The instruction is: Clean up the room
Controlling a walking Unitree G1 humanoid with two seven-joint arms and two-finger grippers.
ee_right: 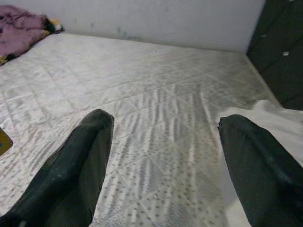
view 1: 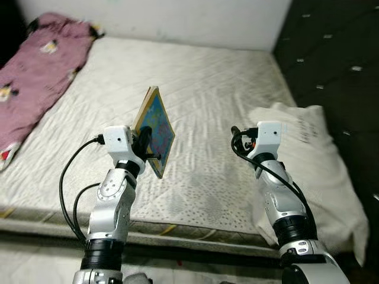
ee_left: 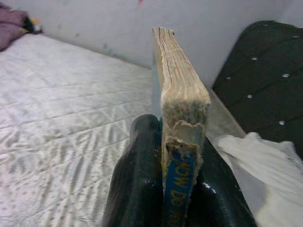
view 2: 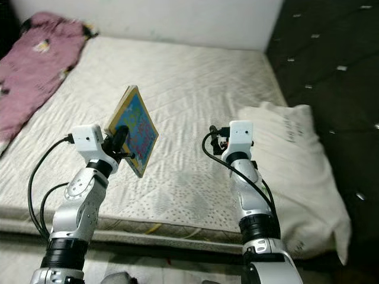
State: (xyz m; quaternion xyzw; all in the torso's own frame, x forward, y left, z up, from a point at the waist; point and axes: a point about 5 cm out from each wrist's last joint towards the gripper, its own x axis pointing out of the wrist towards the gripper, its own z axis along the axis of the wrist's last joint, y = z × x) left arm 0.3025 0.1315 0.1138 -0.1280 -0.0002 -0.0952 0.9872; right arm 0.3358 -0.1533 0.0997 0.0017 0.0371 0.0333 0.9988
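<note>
1. The left end effector (view 1: 147, 144) is clamped on a worn picture book (view 1: 155, 130), one black finger (ee_left: 137, 175) on each side of its lower edge, so the book stands up in the air above the mattress (view 1: 225, 106) rather than lying on it.
2. The grip near one edge probably leaves the blue cover free and the frayed pages (ee_left: 182, 90) facing the wrist camera.
3. The right end effector (ee_right: 165, 165) hovers over the bed with fingers spread wide and empty, likely kept ready for another item.
4. A white pillow (view 1: 314, 154) lies beside the dark headboard (view 1: 331, 53), and a pink blanket (view 1: 35, 71) is bunched at the far left corner; both still seem untidied.
</note>
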